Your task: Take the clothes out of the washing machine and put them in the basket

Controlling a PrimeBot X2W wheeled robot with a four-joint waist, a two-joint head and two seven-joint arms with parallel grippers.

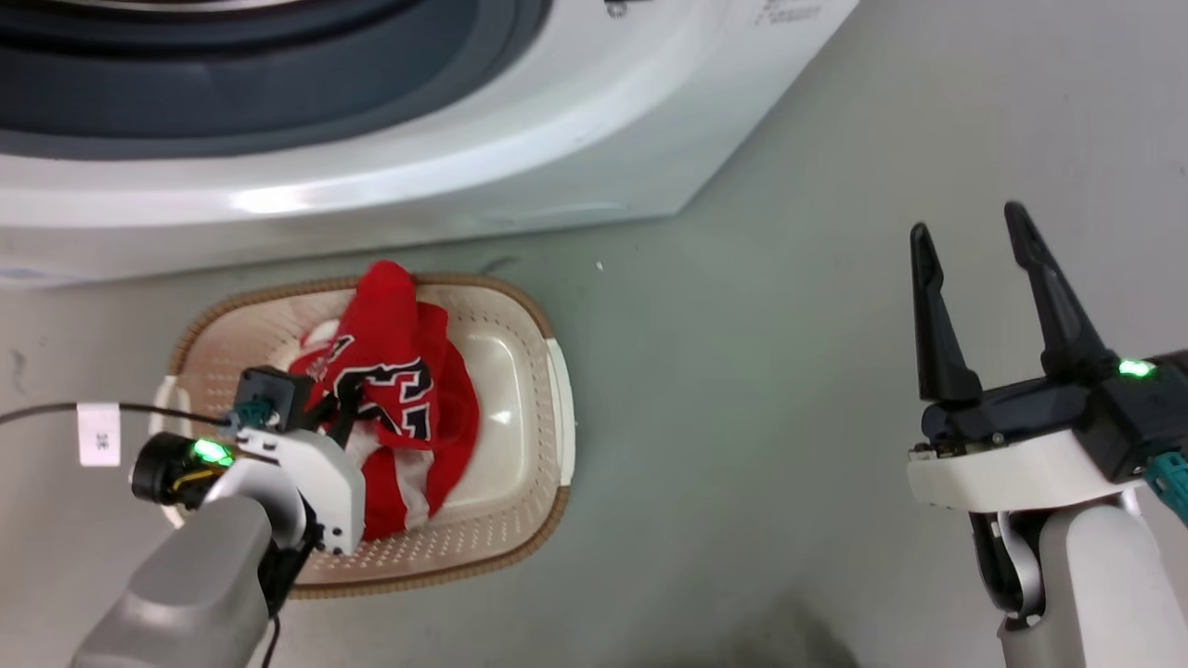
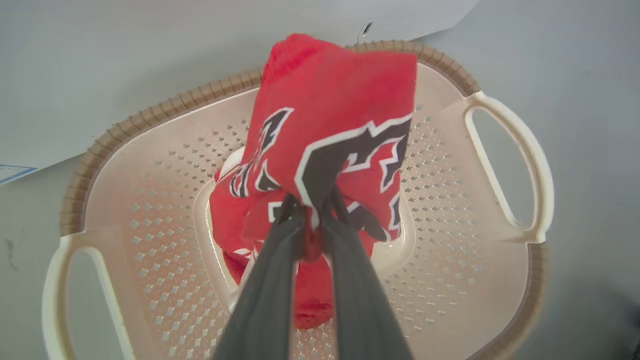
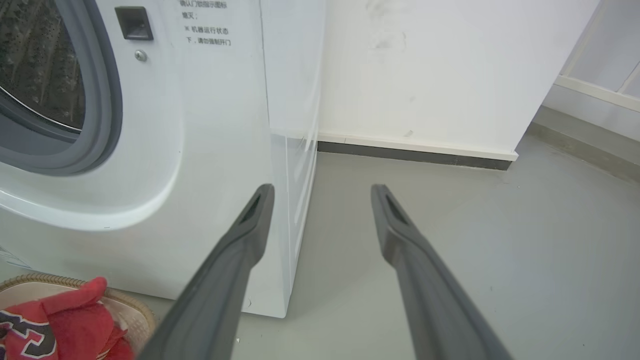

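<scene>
The red jersey clothes (image 1: 399, 371) with black-and-white lettering hang into the cream basket (image 1: 520, 371) on the floor before the washing machine (image 1: 418, 158). My left gripper (image 1: 339, 408) is above the basket, shut on a fold of the red cloth (image 2: 325, 135); in the left wrist view its fingers (image 2: 280, 250) pinch the fabric over the middle of the basket. My right gripper (image 1: 970, 237) stands open and empty over bare floor at the right. The right wrist view has the gripper (image 3: 322, 192), the washing machine's grey gasket (image 3: 100, 125) and the clothes (image 3: 65, 325) at lower left.
Grey floor (image 1: 789, 417) spreads between the basket and my right arm. A white wall with a dark skirting (image 3: 415, 155) stands beyond the washer's corner. A cable with a white tag (image 1: 99, 432) runs to my left wrist.
</scene>
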